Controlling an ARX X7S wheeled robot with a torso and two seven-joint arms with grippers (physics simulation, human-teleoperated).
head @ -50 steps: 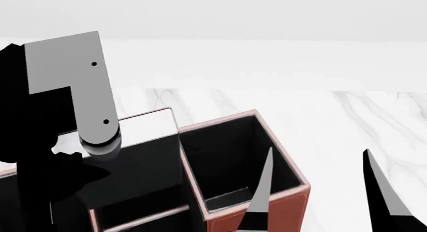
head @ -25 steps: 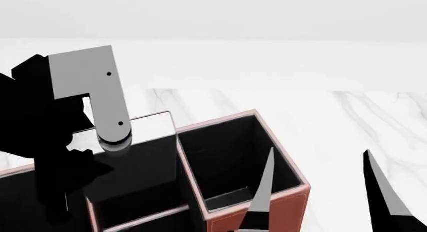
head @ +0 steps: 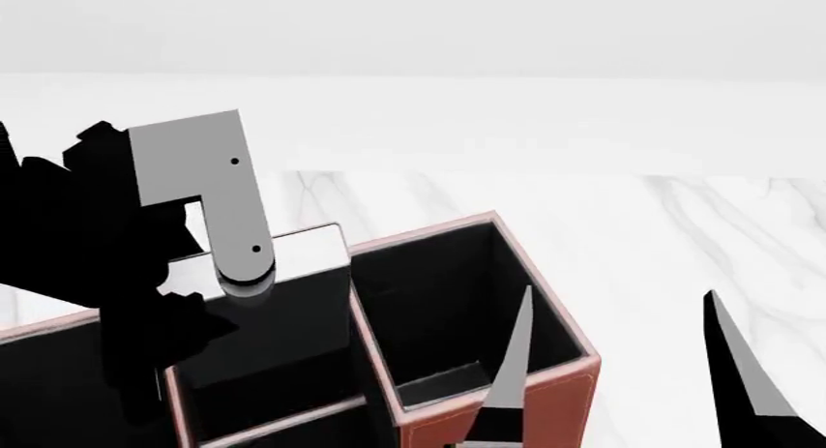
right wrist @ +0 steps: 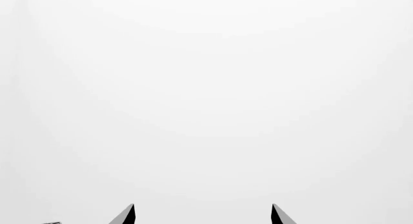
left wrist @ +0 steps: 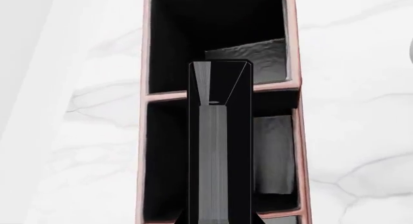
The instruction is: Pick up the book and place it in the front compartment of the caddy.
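One risk I see: my left gripper (head: 193,274), clamped on the book (left wrist: 219,141), hangs over a divider of the caddy (left wrist: 293,137), so lowering could snag it there.

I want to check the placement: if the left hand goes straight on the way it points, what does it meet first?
Probably the caddy: the book held in the left hand points down into its black-lined compartments, crossing a divider rim. Depth is unclear.
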